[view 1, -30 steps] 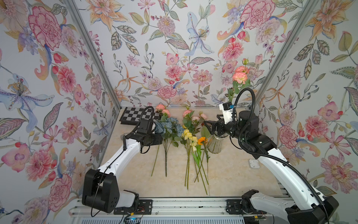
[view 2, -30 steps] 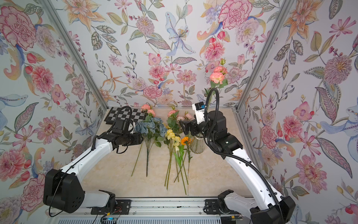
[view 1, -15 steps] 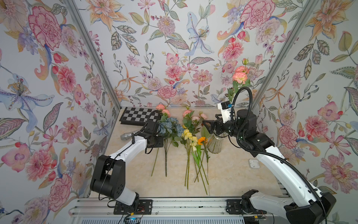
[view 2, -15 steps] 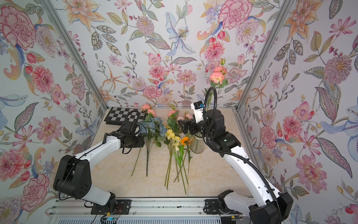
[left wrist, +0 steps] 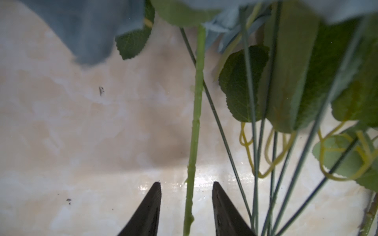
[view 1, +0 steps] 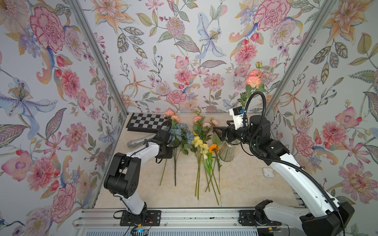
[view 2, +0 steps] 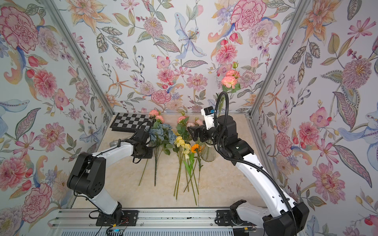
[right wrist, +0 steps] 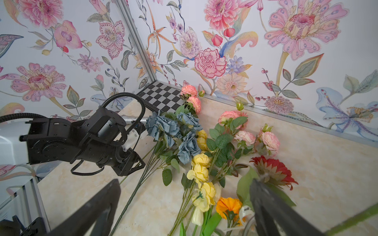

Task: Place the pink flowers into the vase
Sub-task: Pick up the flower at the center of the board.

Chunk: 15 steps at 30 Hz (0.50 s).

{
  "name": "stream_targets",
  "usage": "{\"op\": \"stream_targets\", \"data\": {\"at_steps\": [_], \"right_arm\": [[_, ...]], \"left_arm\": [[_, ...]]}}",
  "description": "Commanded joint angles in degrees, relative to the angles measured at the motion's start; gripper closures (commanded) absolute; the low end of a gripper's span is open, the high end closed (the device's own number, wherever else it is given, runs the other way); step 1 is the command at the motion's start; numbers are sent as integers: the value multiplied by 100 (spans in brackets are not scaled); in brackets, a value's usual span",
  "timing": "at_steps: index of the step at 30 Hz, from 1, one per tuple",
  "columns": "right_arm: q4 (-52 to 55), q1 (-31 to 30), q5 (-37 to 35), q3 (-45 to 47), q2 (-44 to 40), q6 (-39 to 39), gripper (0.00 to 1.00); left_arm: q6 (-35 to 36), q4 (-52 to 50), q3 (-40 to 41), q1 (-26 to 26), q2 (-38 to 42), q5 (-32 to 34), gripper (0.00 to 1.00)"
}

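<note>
Presently the left gripper (left wrist: pixel 186 183) sits low over the table (view 1: pixel 245 183), its two fingertips apart and straddling a pale green stem (left wrist: pixel 196 114), with a gap on either side and no contact visible; which bloom that stem carries cannot be told from the wrist view; the right gripper (right wrist: pixel 184 181) hangs just above the vase (view 1: pixel 227 152), jaws spread wide, nothing between them; the vase stands upright on the table, at the right arm's end of the laid-out row; of the pink flowers (view 1: pixel 205 122), two sprays lie flat with blooms toward the rear wall, one mid-row and one at the left arm's end, beside the checkerboard (view 1: pixel 146 121); a third spray stands upright above the vase, its lower stem hidden behind the right arm; a blue rose bunch (view 1: pixel 181 132), yellow flowers (view 1: pixel 199 143) and an orange flower (view 1: pixel 213 147) lie in the same row.
</note>
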<state>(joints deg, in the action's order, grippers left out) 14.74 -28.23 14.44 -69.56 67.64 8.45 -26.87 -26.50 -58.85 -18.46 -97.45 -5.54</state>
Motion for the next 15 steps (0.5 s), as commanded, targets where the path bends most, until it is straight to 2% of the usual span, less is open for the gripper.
{"op": "stream_targets", "data": {"at_steps": [1,5,11,15], "right_arm": [[-89,-64,146,-212,128,82,0],[-88,-167,345,-294,347,230,0],[-86,-657,532,-258,802,769,0],[-93,-859,625,-269,1173,1203,1]], "left_arm": [[104,126,-126,-47,-162,32,72],[137,152,-178,-48,-240,-39,81],[-6,268,-153,-50,193,3,96],[-132,226,-162,-46,502,18,100]]}}
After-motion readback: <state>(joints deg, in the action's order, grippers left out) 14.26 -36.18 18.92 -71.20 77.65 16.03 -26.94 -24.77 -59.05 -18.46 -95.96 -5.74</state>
